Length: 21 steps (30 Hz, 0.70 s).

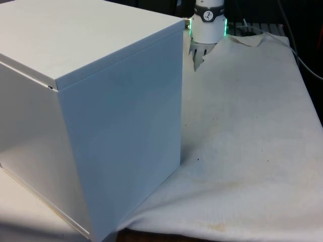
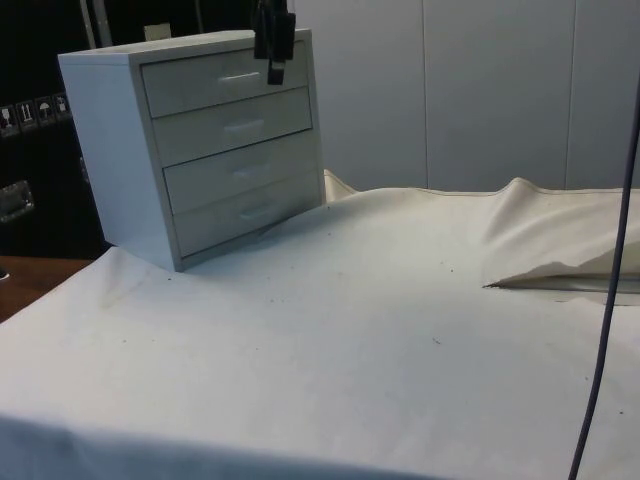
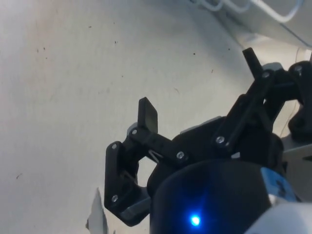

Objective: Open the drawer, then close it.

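The white chest of drawers (image 2: pixel 190 150) stands at the table's far left in the side view, with four drawers stacked, all pushed in flush. In the front view the chest (image 1: pixel 91 116) turns its plain back and side to the camera. My gripper (image 2: pixel 273 58) hangs in front of the right end of the top drawer (image 2: pixel 200 88), right of its pale handle (image 2: pixel 238 77). In the wrist view the gripper (image 3: pixel 200 80) is open, its black fingers (image 3: pixel 147 114) spread wide over the white cloth with nothing between them.
The white cloth (image 2: pixel 350 330) covers the table and rises in a fold (image 2: pixel 550 250) at the side view's right. A dark cable (image 2: pixel 610 290) hangs down at that edge. The white arm (image 1: pixel 208 20) stands behind the chest's far corner.
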Each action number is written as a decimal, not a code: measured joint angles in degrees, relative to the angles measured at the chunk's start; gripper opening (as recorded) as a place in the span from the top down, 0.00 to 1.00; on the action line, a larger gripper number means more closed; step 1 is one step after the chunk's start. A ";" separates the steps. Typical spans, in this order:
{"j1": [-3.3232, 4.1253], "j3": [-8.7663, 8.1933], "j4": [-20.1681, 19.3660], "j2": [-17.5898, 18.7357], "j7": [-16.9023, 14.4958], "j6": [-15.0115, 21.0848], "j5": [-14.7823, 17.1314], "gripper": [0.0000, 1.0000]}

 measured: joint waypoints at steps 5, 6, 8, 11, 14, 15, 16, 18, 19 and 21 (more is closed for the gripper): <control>0.00 0.00 -0.17 0.00 -2.06 0.34 0.00 0.00; 0.00 0.00 -0.17 0.00 -2.92 0.46 0.00 0.00; 0.00 0.00 -0.23 0.00 -3.72 0.57 0.00 0.00; 0.00 -0.06 -0.23 0.00 -4.64 0.80 0.00 0.00; 0.00 -0.06 -0.40 0.06 -6.30 1.38 0.00 0.00; 0.00 -0.06 -0.46 0.06 -6.70 1.43 0.00 0.00; 0.00 -0.06 -0.46 0.06 -7.10 1.49 0.00 0.00; 0.00 -0.06 -0.46 0.06 -7.51 1.49 0.00 0.00; 0.00 -0.06 -0.46 0.06 -7.91 1.55 0.00 0.00; 0.00 -0.06 -0.52 0.06 -8.77 1.66 0.00 0.00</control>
